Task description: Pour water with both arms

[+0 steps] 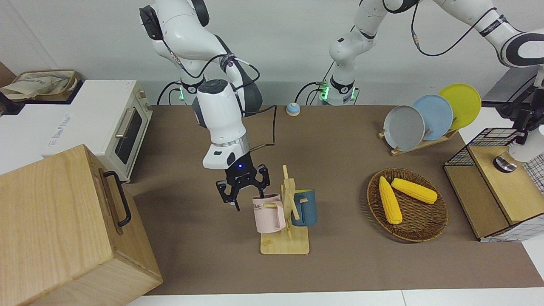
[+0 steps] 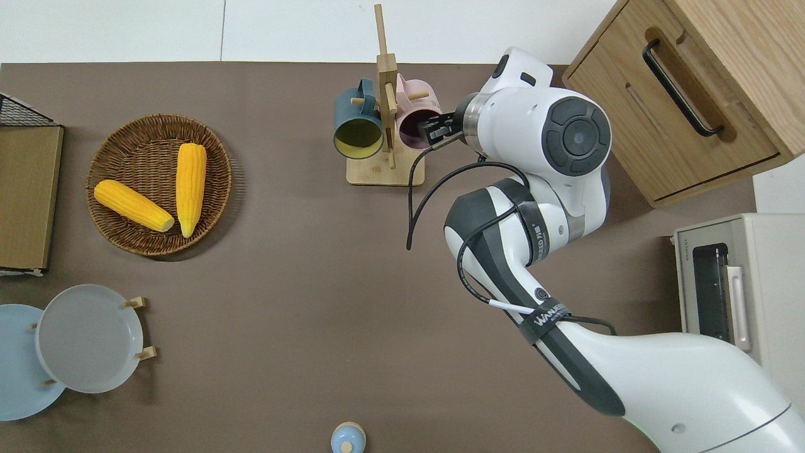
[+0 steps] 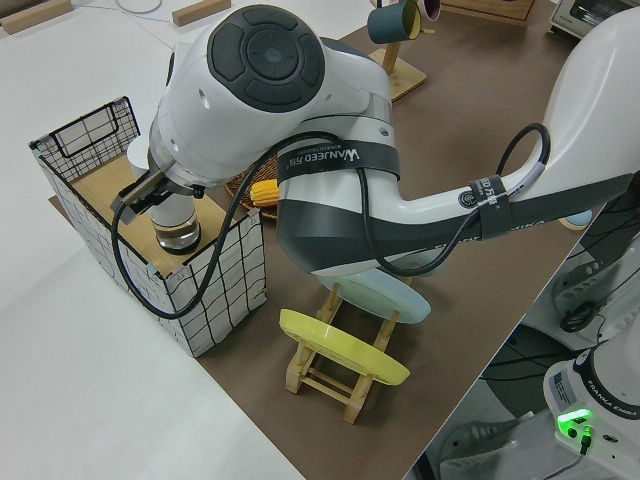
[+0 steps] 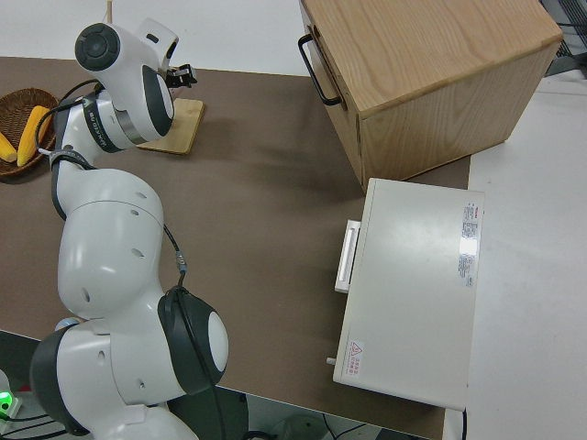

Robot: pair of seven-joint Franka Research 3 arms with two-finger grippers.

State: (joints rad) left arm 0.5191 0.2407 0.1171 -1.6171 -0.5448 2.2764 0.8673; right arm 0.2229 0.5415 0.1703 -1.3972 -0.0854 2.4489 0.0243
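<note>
A pink mug [image 1: 267,214] and a dark blue mug [image 1: 306,208] hang on a wooden mug rack [image 1: 285,246] in the middle of the table. My right gripper [image 1: 246,191] is open at the pink mug [image 2: 412,129], one finger inside its mouth and one outside its wall. My left gripper [image 1: 525,127] is above a wire-sided box [image 1: 488,136] at the left arm's end of the table, right at a white bottle-like container [image 3: 178,215] standing there. It is open, not gripping the container.
A wicker basket [image 1: 425,236] with two corn cobs lies between the rack and the wire box. A plate rack [image 1: 425,119] holds grey, blue and yellow plates. A wooden box [image 1: 63,221] and a toaster oven [image 1: 119,123] stand at the right arm's end.
</note>
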